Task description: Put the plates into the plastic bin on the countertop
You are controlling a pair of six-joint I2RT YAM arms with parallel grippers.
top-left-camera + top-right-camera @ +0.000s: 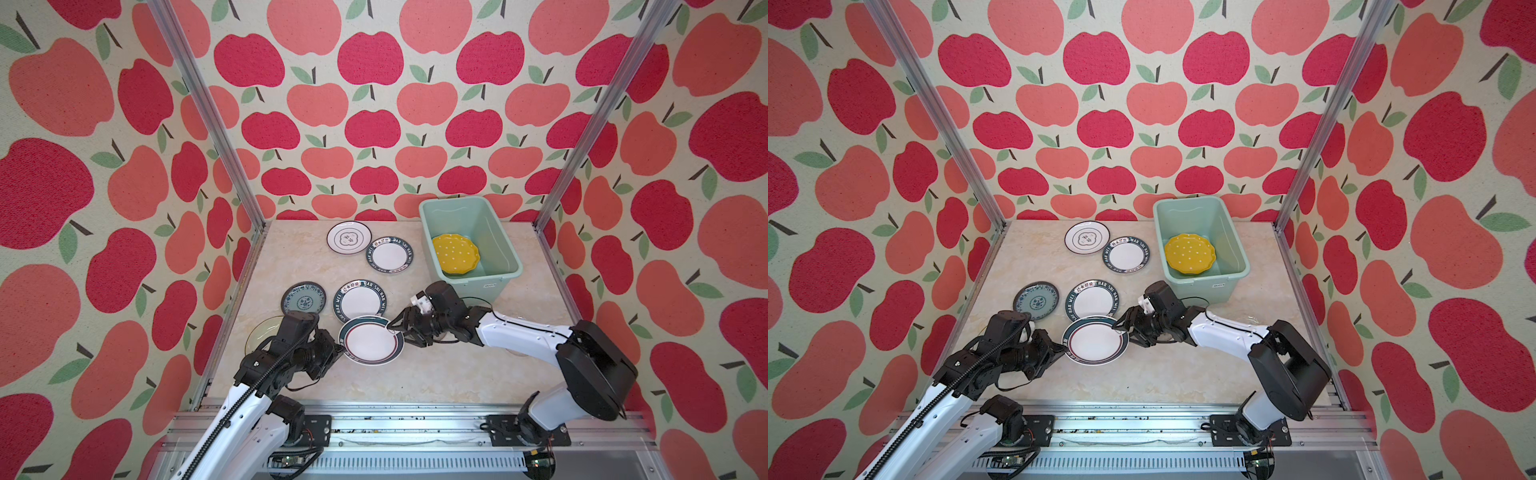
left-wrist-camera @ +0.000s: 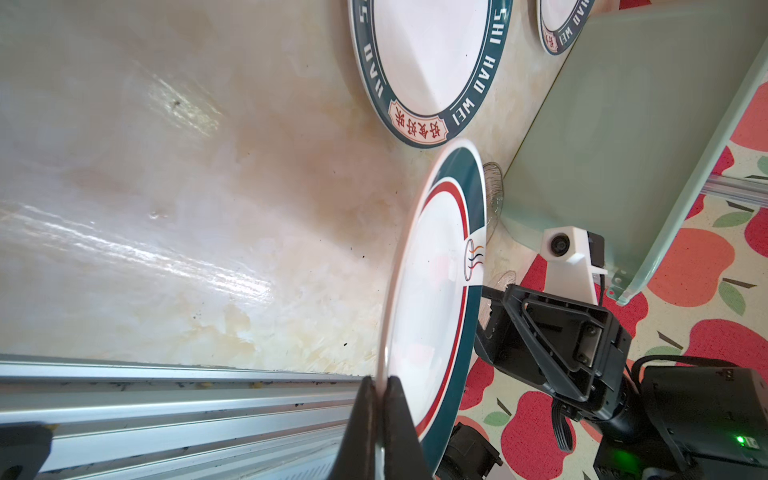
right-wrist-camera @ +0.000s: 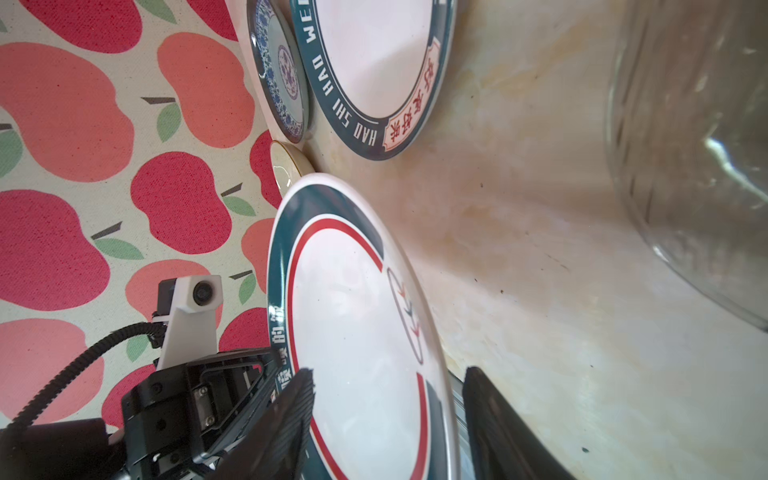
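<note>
The left wrist view shows the left gripper (image 2: 380, 384) pinched shut on the near rim of the teal-and-red-rimmed plate (image 2: 428, 311). The top views show that contact too. The right wrist view shows the right gripper (image 3: 390, 382) spread wide, one finger over the plate's face and one past its opposite rim, neither pressing it. It also catches a clear glass plate (image 3: 685, 145) beside that arm and a cream plate (image 3: 289, 166) at the far side.

Counted in a top view, seven plates are out on the countertop (image 1: 374, 382):
- the held one (image 1: 371, 340)
- two lettered-rim plates (image 1: 389, 255) (image 1: 360, 300)
- one white plate with a thin dark rim (image 1: 349, 237)
- one blue-patterned plate (image 1: 303, 299)
- the cream plate
- the glass plate

The plastic bin (image 1: 478, 286) stands at the far right against the back wall. It holds a yellow dotted plate (image 1: 455, 253), possibly resting on a second one, though the rim under it is unclear.

The bin's far half shows bare floor. The countertop is open between the held plate and the front rail (image 1: 415, 415). The nearer lettered-rim plate lies just beside the held plate's far edge.
</note>
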